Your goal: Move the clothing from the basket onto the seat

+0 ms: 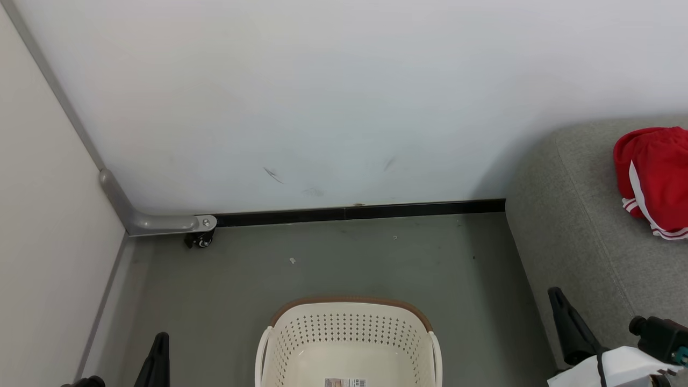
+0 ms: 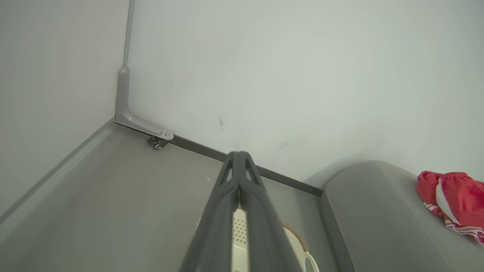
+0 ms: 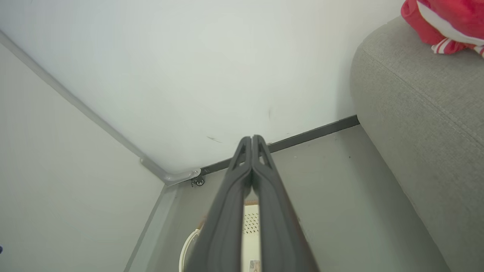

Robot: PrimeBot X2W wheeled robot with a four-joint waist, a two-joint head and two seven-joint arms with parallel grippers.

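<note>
Grey woven seat [image 1: 580, 231], rounded, at 3 o'clock in head view; cream perforated basket [image 1: 349, 336] at 6 o'clock on the floor, brown rim, visible bottom bare; red clothing [image 1: 653, 177], white-striped, bunched soft on the seat at 3 o'clock; wrist views settle the hands: left gripper [image 2: 238, 155] and right gripper [image 3: 252, 139] fingers pressed together, clasping nothing; paper label [image 1: 345, 382] on basket bottom.

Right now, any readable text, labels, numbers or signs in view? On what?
Nothing legible.
Paper label on the inside bottom of the basket: print too small to read and cut off by the picture's edge.
No writing can be seen on the clothing, seat or wall.
</note>
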